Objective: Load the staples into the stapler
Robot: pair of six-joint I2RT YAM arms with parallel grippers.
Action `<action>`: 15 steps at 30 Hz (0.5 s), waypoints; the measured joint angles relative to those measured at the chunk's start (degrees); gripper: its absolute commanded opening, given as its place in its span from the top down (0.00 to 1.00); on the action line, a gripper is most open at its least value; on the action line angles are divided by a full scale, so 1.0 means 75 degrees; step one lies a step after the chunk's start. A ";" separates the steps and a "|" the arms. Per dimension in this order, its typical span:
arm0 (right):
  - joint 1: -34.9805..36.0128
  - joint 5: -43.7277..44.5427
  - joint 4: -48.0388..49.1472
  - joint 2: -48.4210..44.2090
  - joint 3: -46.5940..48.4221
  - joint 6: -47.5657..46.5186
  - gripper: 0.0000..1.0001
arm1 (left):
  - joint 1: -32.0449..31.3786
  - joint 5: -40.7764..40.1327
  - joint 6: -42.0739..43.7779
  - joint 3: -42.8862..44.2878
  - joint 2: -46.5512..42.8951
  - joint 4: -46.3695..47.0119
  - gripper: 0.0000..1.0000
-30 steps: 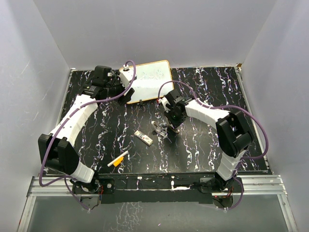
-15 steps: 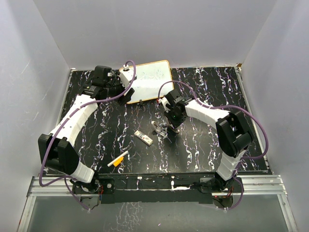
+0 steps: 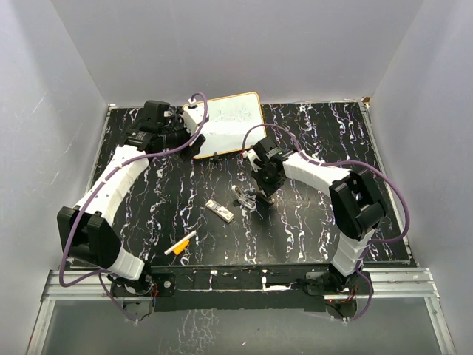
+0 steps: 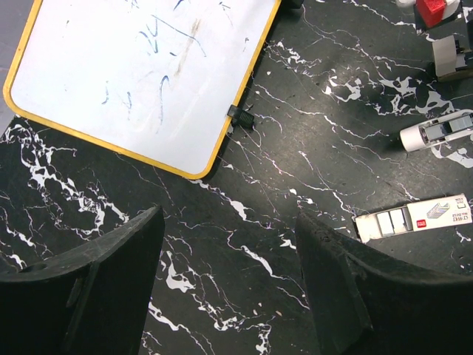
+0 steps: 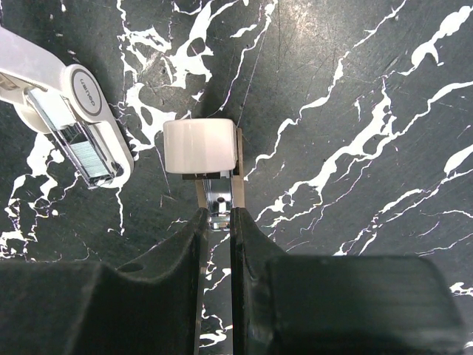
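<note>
The white stapler (image 3: 247, 197) lies open at the table's middle. In the right wrist view a separate white stapler lies to the left, showing a metal channel, and a white end block (image 5: 199, 146) sits just ahead of my fingers. My right gripper (image 5: 216, 219) (image 3: 267, 194) is shut on the stapler's narrow metal rail (image 5: 220, 198). The staples pack (image 3: 220, 211) lies flat just left of the stapler and shows at the right of the left wrist view (image 4: 414, 218). My left gripper (image 4: 230, 222) (image 3: 194, 142) is open and empty above bare table by the whiteboard's near edge.
A yellow-framed whiteboard (image 3: 229, 122) (image 4: 140, 81) lies at the back centre. An orange-and-white marker pen (image 3: 181, 243) lies near the front left. Grey walls enclose the black marbled table (image 3: 318, 222) on three sides.
</note>
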 measured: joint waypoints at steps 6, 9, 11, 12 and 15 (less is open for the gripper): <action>0.0000 0.0029 0.0000 0.0117 0.0009 0.0017 0.91 | 0.0000 0.0000 0.0000 0.0000 -0.0026 0.0000 0.30; 0.0000 0.0044 0.0000 0.0189 0.0015 0.0017 0.91 | 0.0000 0.0000 0.0000 0.0000 -0.0026 0.0000 0.30; 0.0000 0.0047 0.0000 0.0221 0.0064 0.0020 0.90 | 0.0000 0.0000 0.0003 0.0000 -0.0026 -0.0003 0.30; 0.0003 0.0047 -0.0003 0.0230 0.0082 0.0017 0.90 | 0.0000 0.0000 0.0009 0.0000 -0.0026 0.0000 0.30; 0.0003 0.0050 0.0000 0.0236 0.0096 0.0020 0.88 | 0.0000 0.0000 0.0029 0.0000 -0.0026 -0.0009 0.30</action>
